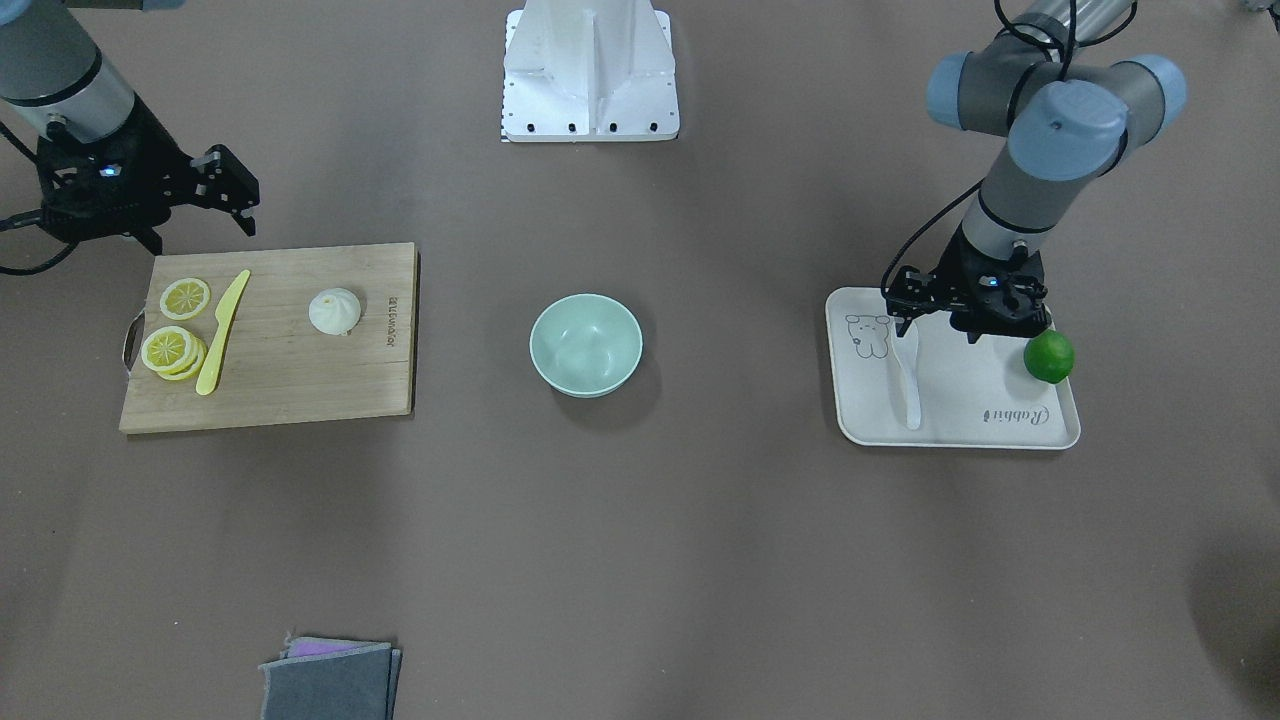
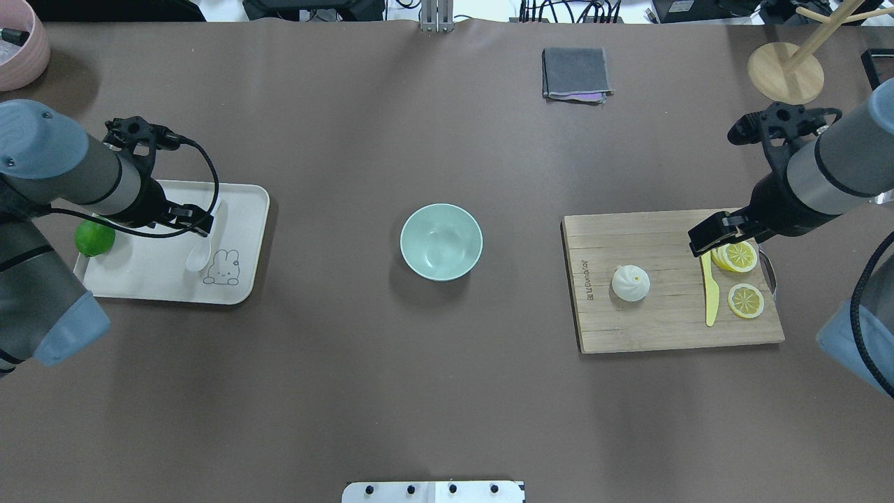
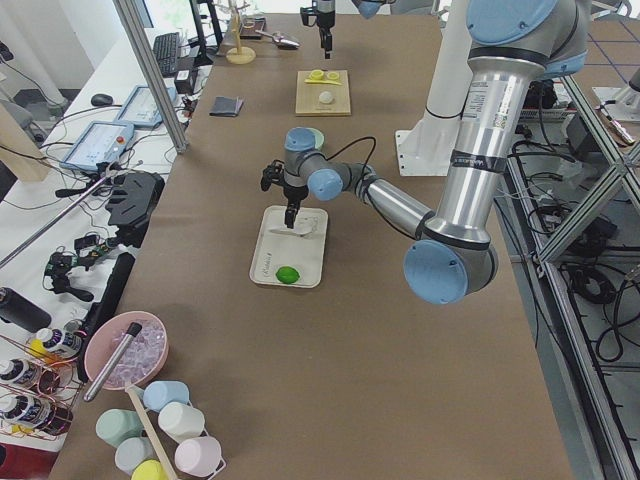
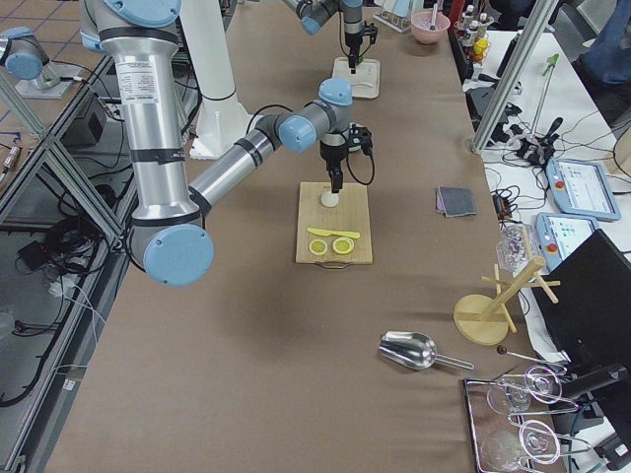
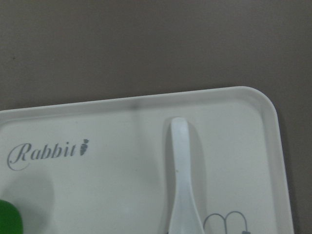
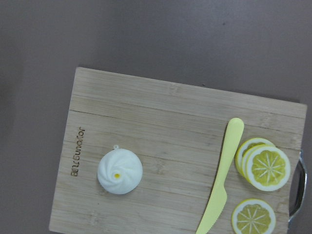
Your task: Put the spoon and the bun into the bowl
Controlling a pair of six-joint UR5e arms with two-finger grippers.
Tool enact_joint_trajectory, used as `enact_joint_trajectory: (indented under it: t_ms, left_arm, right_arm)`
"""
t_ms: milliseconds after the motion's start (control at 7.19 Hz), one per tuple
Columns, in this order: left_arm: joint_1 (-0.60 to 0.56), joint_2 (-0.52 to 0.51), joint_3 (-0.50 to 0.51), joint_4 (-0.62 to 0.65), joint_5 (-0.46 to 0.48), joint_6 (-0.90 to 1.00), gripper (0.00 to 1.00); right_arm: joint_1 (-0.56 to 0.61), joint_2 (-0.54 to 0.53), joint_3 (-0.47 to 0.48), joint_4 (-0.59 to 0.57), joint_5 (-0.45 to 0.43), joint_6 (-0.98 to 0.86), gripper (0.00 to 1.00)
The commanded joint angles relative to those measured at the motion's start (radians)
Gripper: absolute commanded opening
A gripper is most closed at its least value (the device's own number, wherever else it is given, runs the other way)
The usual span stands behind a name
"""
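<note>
Three task items, two grippers.
Spoon: flat on tray.
Left gripper: over spoon handle, holding nothing; wide open; whether closing cannot be told.
Bowl: table centre, upright.
Bun: on cutting board.
Right gripper: above lemon slices, holding nothing; open.

In the left wrist view the spoon runs off the bottom edge, its scoop out of sight, and the lime is only a green sliver in the lower left corner. In the right wrist view the bottom edge cuts the cutting board, the knife tip and one lemon slice.
</note>
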Motion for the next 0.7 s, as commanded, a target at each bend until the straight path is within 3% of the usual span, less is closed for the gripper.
enact_joint_trajectory:
  t_ms: [0, 557]
  left_arm:
    - [0.025, -0.042, 0.057, 0.012, 0.005, 0.068, 0.82]
    - [0.025, -0.085, 0.159, -0.023, 0.001, 0.122, 0.75]
  right_arm:
    - [-0.047, 0.011, -0.002, 0.000, -0.008, 0.009, 1.00]
    - [-0.061, 0.014, -0.005, 0.000, -0.013, 0.008, 1.00]
